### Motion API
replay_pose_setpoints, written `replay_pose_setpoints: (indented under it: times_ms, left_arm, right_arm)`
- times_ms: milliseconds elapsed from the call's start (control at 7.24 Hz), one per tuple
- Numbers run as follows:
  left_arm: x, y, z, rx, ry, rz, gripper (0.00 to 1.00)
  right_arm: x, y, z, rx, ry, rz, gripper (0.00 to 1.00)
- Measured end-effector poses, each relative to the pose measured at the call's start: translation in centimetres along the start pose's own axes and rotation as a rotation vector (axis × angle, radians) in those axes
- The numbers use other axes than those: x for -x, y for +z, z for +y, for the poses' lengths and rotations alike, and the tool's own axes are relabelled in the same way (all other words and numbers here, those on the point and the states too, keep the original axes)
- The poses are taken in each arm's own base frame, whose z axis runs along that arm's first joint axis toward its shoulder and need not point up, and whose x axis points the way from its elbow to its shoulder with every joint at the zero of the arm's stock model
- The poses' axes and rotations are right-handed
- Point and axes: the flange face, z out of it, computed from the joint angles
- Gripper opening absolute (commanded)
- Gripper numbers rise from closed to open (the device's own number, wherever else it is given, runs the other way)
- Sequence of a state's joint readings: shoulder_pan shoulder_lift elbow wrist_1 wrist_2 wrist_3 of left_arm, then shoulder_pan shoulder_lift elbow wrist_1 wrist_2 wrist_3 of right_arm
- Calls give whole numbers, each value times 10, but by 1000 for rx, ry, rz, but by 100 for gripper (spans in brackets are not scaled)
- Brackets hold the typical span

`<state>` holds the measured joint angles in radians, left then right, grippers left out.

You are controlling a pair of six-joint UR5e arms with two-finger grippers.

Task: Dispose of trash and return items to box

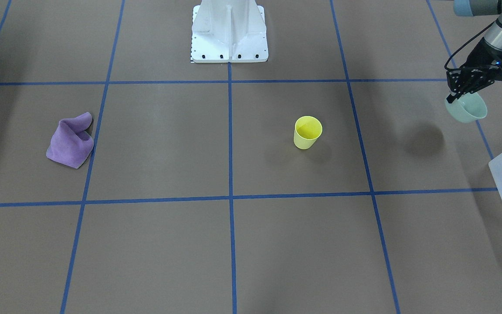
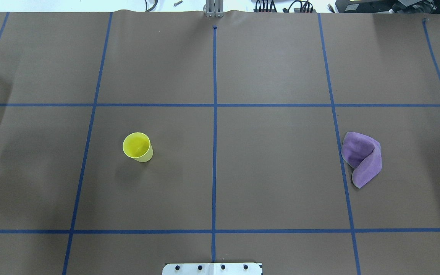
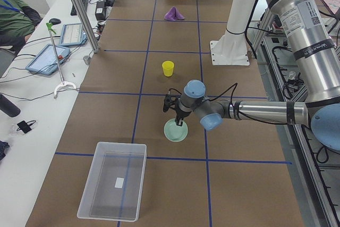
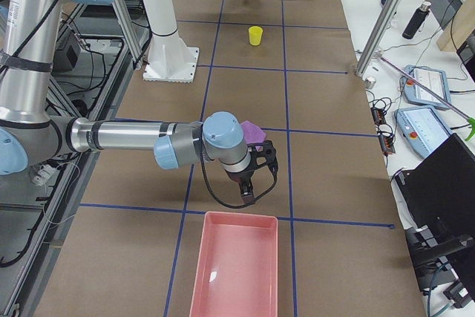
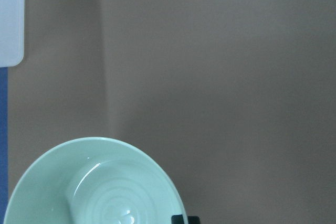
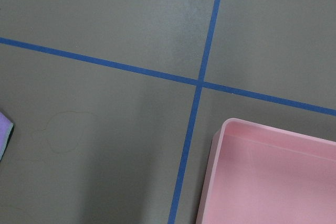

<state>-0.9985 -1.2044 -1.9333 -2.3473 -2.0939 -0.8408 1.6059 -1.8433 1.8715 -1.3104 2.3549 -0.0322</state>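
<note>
Mint-green bowl [image 5: 94, 187] hangs pinched at its rim in left end effector [image 1: 453, 97], short of the seemingly empty box [image 3: 112, 187]; yellow cup [image 1: 307, 133] and purple cloth [image 1: 71, 141] wait on the table [image 1: 277, 244]; right end effector [image 4: 247, 188] is empty, but whether it is open or closed cannot be told.

Counter [image 1: 168, 144]: brown paper, filling the frame.
Tape lines [image 1: 230, 144]: blue, crossing in a grid.
Tablets [image 3: 47, 58]: two, close together, left edge.
Bottle [image 4: 414, 20]: dark, upright, upper right.
Person [image 3: 13, 11]: green top, upper left corner.
</note>
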Motion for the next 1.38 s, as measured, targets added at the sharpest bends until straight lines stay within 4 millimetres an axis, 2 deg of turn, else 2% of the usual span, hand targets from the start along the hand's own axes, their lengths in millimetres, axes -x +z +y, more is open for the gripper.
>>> replay_pose_setpoints:
  times_ms: [138,414,552,691,829,1105,1243,1381]
  left_arm:
    - [-8,-11,-26,-1,-25,-29,0]
    - [-12,-29,-78,13,44,-83,0]
    - [-7,-38,-109,25,94,-119,0]
    - [11,-43,-138,36,150,-153,0]
    - [42,-45,-162,44,199,-183,0]
    - [120,-40,-200,73,272,-225,0]
    - [158,-25,-212,82,294,-228,0]
    - [199,2,-216,69,313,-226,0]
  right_arm:
    - [0,1,1,2,2,-1,100]
    - [-3,3,3,8,9,-2,100]
    - [-3,4,4,10,11,-2,100]
    - [-4,5,4,12,12,-2,100]
    - [-4,5,5,13,13,-2,100]
    - [-5,6,5,14,13,-3,100]
    - [-5,6,5,14,13,-3,100]
    - [-5,6,5,14,12,-4,100]
